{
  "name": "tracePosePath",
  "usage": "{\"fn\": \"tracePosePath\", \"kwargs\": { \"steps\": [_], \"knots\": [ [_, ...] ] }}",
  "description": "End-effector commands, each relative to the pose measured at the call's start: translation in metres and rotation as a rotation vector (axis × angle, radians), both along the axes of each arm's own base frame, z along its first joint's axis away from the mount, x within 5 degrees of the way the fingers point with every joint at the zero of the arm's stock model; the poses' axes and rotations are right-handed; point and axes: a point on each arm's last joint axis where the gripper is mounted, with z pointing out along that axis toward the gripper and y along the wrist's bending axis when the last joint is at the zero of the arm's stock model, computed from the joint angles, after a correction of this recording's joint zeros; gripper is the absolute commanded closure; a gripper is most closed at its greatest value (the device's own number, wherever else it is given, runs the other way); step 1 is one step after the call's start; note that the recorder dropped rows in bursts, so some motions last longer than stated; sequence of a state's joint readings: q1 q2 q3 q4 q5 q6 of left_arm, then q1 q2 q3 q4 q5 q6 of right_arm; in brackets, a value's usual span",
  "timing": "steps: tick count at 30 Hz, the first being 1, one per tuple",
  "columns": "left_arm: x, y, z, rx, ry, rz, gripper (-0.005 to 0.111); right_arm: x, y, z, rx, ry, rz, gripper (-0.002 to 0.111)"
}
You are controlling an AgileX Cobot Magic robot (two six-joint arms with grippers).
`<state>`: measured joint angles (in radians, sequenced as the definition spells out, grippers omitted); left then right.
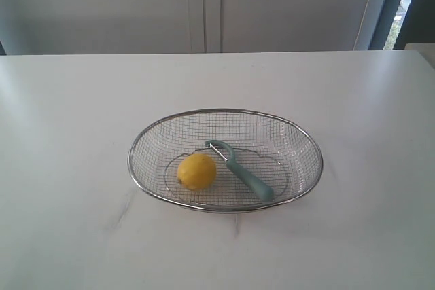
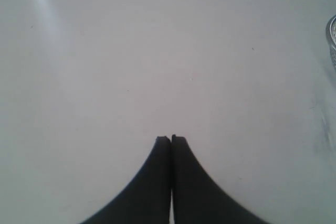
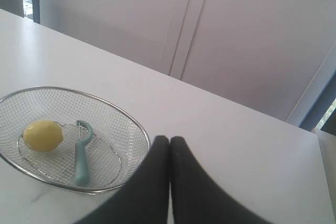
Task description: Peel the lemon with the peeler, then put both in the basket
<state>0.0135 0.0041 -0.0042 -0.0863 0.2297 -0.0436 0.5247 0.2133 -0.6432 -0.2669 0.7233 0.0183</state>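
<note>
Left gripper [image 2: 171,139] clenched, empty, above the white table [image 2: 157,51]; right gripper [image 3: 169,140] likewise clenched, holding nothing, near the wire-mesh basket [image 3: 138,128]; inside it lie the lemon [image 1: 197,171] and teal-handled peeler [image 1: 248,178], close together.

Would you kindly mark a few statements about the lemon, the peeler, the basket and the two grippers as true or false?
1. The lemon lies inside the basket. True.
2. The peeler lies outside the basket. False: it lies in the basket, beside the lemon.
3. The left gripper is shut and holds nothing. True.
4. The right gripper grips the peeler. False: it is shut, holds nothing, and is clear of the basket.
5. The basket lies upside down. False: it stands upright on the table.
</note>
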Motion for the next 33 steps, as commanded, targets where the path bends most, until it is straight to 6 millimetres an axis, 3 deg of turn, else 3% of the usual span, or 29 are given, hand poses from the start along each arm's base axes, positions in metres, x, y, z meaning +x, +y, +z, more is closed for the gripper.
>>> {"fn": "tracePosePath", "kwargs": {
  "steps": [1, 25, 33],
  "knots": [
    [0.000, 0.000, -0.001, -0.010, 0.004, 0.004, 0.107, -0.001, 0.000, 0.000, 0.008, -0.014, 0.003, 0.108],
    [0.000, 0.000, -0.001, -0.010, 0.004, 0.004, 0.107, -0.003, -0.001, -0.002, 0.015, -0.002, -0.006, 0.108],
    [0.000, 0.000, -0.001, -0.010, 0.004, 0.004, 0.107, 0.003, -0.001, -0.028, 0.283, 0.019, -0.185, 0.108]
  ]
}}
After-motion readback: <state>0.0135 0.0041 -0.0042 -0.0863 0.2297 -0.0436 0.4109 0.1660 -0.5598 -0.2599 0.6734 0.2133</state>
